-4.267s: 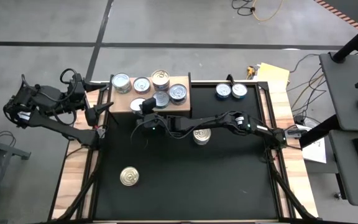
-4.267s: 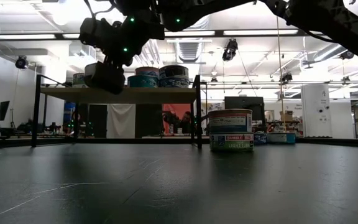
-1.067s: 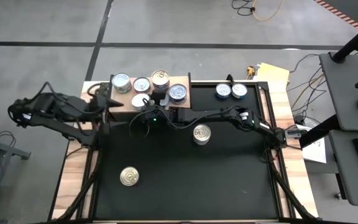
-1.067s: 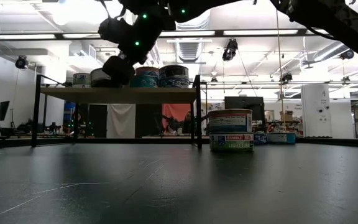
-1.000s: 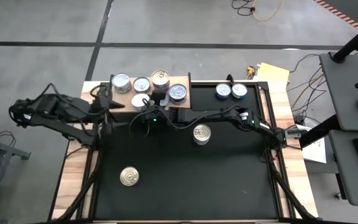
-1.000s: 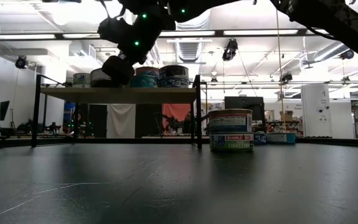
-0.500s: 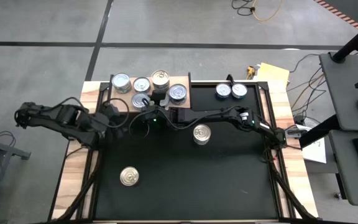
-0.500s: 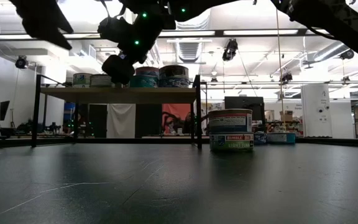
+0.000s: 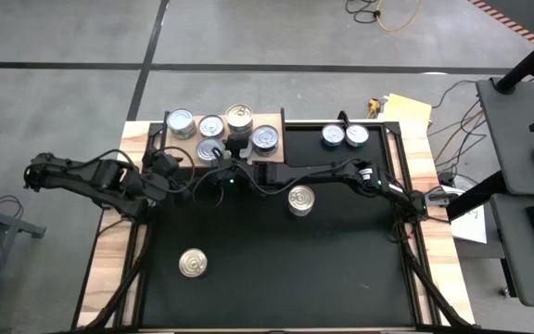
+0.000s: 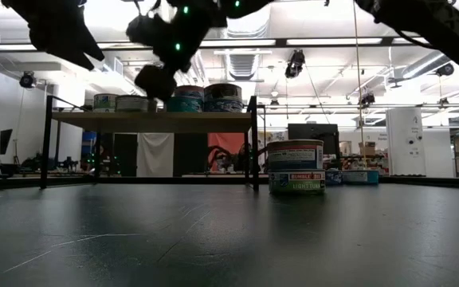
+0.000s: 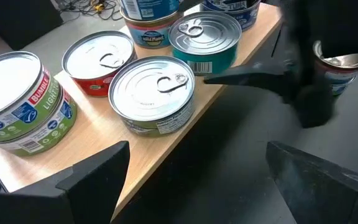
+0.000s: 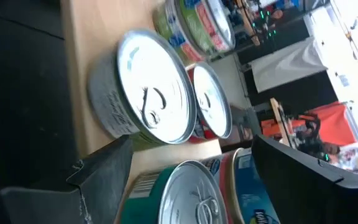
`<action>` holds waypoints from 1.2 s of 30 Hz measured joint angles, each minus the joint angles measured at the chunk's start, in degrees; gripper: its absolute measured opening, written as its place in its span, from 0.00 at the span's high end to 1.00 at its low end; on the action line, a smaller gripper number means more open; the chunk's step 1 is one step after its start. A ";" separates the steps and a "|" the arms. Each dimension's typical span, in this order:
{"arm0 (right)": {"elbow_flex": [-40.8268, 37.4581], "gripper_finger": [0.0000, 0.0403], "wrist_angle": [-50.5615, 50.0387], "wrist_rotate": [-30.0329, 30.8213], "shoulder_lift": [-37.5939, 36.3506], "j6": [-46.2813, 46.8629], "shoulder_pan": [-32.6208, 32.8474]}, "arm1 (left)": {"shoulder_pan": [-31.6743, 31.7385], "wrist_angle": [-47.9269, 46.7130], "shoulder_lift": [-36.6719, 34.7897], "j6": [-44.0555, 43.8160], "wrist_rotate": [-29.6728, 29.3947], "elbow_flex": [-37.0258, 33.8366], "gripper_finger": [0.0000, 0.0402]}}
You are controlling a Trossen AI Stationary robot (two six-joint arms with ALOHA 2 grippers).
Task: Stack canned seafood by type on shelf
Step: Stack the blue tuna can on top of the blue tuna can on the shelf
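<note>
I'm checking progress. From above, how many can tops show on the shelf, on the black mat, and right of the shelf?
Tops on shelf: 6
Tops on mat: 2
Tops right of shelf: 2
Total: 10

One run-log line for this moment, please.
left gripper: jaws open, empty, facing shelf front | right gripper: jaws open, empty, at shelf cans | off shelf: several cans

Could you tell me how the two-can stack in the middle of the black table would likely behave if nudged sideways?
The stack is short and wide, so it probably slides rather than tips. The top can merely rests on the lower one and might shift off. Both look rigid metal, unlikely to deform.
</note>
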 joint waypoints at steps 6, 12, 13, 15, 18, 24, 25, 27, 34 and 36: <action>0.00 0.24 -4.73 -0.09 -3.35 1.42 2.50 | 0.00 2.92 0.40 -2.01 0.10 -0.06 0.10; 0.00 0.28 -15.69 -0.95 -8.32 8.78 3.69 | 0.37 10.67 0.87 -6.14 0.01 -0.09 0.10; 0.00 0.28 -17.80 -1.23 -9.05 10.53 3.79 | 0.37 11.78 0.87 -6.10 -0.03 -0.09 0.10; 0.00 0.29 -23.18 -3.40 -10.75 14.72 3.96 | 0.37 13.38 0.91 -5.96 -0.02 -0.09 0.10; 0.00 0.29 -30.31 -7.89 -13.39 21.28 4.01 | 0.37 14.71 1.38 -5.03 0.01 -0.10 0.10; 0.00 0.27 -40.61 -13.81 -17.64 29.46 4.56 | 0.37 18.37 4.01 -4.55 0.08 -0.15 0.10; -0.02 0.27 -42.15 -14.18 -18.22 30.57 4.80 | 0.37 18.80 4.55 -4.51 0.07 -0.15 0.10; -0.02 0.27 -44.83 -14.28 -19.15 32.23 5.44 | 0.37 19.47 5.74 -4.50 0.22 -0.15 0.10; -0.02 0.29 -53.37 -14.52 -20.91 36.55 7.96 | 0.36 20.32 9.67 -4.48 2.05 -0.17 0.10; -0.06 0.30 -54.95 -15.29 -20.94 37.22 8.82 | 0.26 20.47 10.67 -4.48 2.05 -0.17 0.10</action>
